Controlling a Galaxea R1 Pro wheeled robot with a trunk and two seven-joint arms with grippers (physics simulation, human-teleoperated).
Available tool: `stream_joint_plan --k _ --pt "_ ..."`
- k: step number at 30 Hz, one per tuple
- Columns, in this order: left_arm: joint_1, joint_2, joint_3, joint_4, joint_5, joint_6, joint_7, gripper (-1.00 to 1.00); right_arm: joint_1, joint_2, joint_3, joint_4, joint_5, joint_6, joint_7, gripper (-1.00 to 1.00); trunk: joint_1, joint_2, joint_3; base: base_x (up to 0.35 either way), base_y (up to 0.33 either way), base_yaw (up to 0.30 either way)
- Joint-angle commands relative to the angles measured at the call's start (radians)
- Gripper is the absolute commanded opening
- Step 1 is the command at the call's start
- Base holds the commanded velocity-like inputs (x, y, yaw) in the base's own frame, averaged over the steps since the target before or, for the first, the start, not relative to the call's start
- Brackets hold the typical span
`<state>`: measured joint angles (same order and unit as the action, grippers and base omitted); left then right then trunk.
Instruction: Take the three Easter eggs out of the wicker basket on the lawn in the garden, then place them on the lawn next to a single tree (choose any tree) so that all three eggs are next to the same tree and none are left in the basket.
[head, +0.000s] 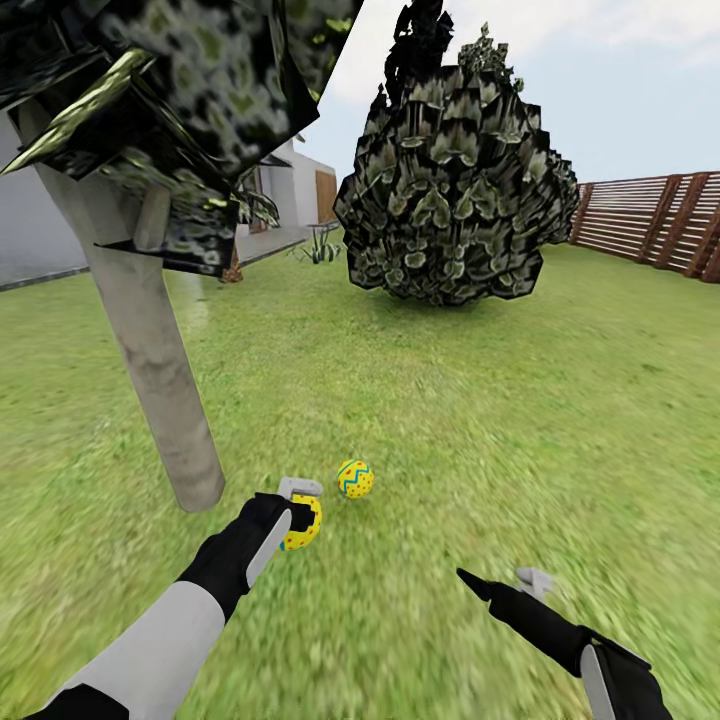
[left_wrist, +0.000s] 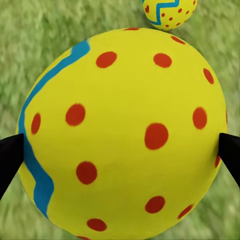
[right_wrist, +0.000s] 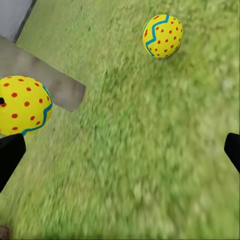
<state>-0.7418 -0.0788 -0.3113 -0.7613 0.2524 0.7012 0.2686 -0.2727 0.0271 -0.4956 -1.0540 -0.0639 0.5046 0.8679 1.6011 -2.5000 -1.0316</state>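
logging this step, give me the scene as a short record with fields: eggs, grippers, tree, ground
egg in hand: yellow egg with red dots, gripped by the left gripper
egg on ground: zigzag egg, lying on the lawn just beyond the held egg
right gripper: open, nothing held, over bare grass
tree: pale grey trunk close to both eggs, on the robot's left
background: bushy tree, wooden fence

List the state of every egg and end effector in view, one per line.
Red-dotted egg: held in the left end effector, above the lawn.
Zigzag egg: lying on the grass near the tree trunk.
Right end effector: open, empty.
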Motion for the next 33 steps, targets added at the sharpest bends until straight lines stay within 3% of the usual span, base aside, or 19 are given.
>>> stream_joint_plan --k 1,10,25,33 --pt "-0.001 0.001 -0.003 -0.001 0.012 0.003 0.009 -1.0 -0.001 0.001 -0.004 0.0 -0.004 0.01 0.01 1.0 0.0 0.0 -0.001 0.0 0.0 0.0" --pt "0.001 0.001 -0.004 -0.001 0.007 0.004 0.009 -1.0 -0.002 0.0 -0.004 0.002 -0.004 0.009 -0.037 1.0 0.0 0.0 -0.001 0.054 0.0 0.0" --pt "0.001 0.001 -0.005 -0.001 0.005 0.003 0.009 -1.0 -0.002 0.0 -0.004 0.009 -0.004 0.009 -0.04 1.0 0.0 0.0 -0.001 0.312 0.0 0.0" --pt "0.001 0.001 -0.005 -0.001 0.005 0.003 0.01 -1.0 -0.002 0.0 -0.004 0.011 -0.004 0.01 -0.039 1.0 0.0 0.0 -0.001 0.179 0.07 0.0"
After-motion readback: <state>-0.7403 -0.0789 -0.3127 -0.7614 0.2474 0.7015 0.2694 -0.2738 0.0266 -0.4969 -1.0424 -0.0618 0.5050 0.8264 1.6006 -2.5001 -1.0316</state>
